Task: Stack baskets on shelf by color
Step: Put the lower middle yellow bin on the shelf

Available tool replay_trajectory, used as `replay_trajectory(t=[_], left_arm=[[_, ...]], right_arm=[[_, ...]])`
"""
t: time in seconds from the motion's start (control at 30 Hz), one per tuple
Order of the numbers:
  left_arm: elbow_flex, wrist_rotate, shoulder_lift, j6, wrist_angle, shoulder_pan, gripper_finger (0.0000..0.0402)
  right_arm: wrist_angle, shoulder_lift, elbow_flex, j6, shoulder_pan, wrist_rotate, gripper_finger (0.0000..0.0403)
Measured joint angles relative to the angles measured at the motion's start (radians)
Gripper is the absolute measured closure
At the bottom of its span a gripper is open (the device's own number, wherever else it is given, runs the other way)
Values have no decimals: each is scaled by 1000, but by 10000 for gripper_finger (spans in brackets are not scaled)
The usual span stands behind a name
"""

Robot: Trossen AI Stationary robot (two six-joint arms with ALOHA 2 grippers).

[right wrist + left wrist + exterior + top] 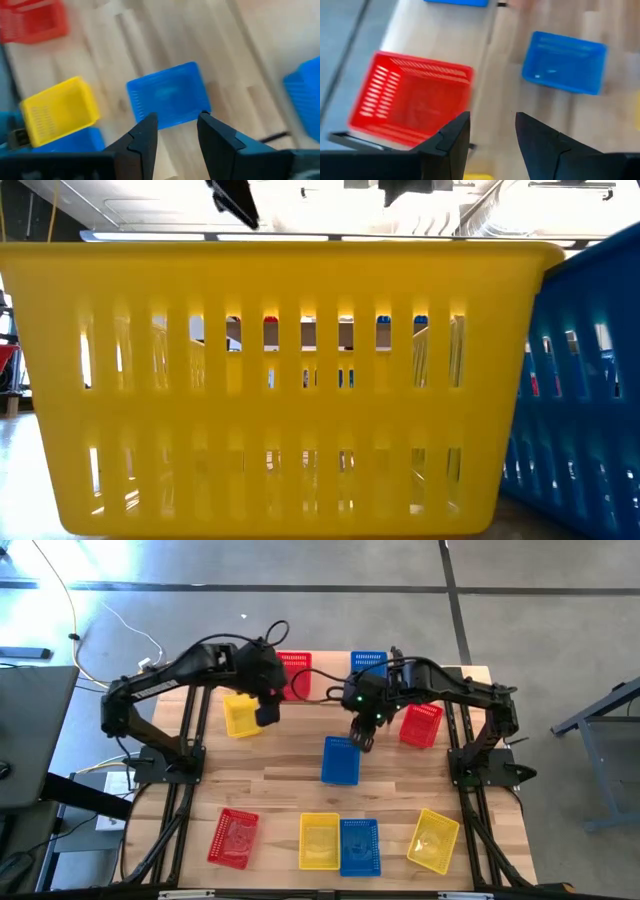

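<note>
The shelf (330, 680) runs along the table's far edge, with a red basket (295, 675) and a blue basket (368, 664) standing on it. A yellow basket (241, 716), a red one (421, 725) and a blue one (340, 760) sit on the tabletop. My left gripper (268, 708) hangs open above the near side of the shelf's red basket (412, 102), with nothing between its fingers (492, 132). My right gripper (362, 736) hangs open over the middle blue basket (167, 95), clear of it.
Along the near edge lie a red basket (233, 837), a yellow one (319, 840) touching a blue one (359, 846), and another yellow (433, 839). In the low view the yellow basket (280, 380) and the blue one (590, 390) block most of the sight.
</note>
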State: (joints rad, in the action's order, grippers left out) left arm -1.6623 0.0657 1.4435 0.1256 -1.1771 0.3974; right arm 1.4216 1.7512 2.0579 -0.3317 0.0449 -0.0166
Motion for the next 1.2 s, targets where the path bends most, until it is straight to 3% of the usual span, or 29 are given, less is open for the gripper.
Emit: replay_trajectory(t=[0.17, 0.5, 0.83, 1.2], left_arm=[[0, -30, -89, -88, -70, -75, 255], [9, 47, -208, -223, -101, -336, 255], [291, 83, -344, -449, 3, -596, 255], [440, 140, -402, -538, 80, -686, 255]], right_arm=[[-93, 3, 0, -31, -73, -13, 279], [-258, 69, 0, -197, -271, 65, 279], [-325, 184, 0, -271, -428, 69, 279], [-392, 297, 0, -246, -538, 36, 279]])
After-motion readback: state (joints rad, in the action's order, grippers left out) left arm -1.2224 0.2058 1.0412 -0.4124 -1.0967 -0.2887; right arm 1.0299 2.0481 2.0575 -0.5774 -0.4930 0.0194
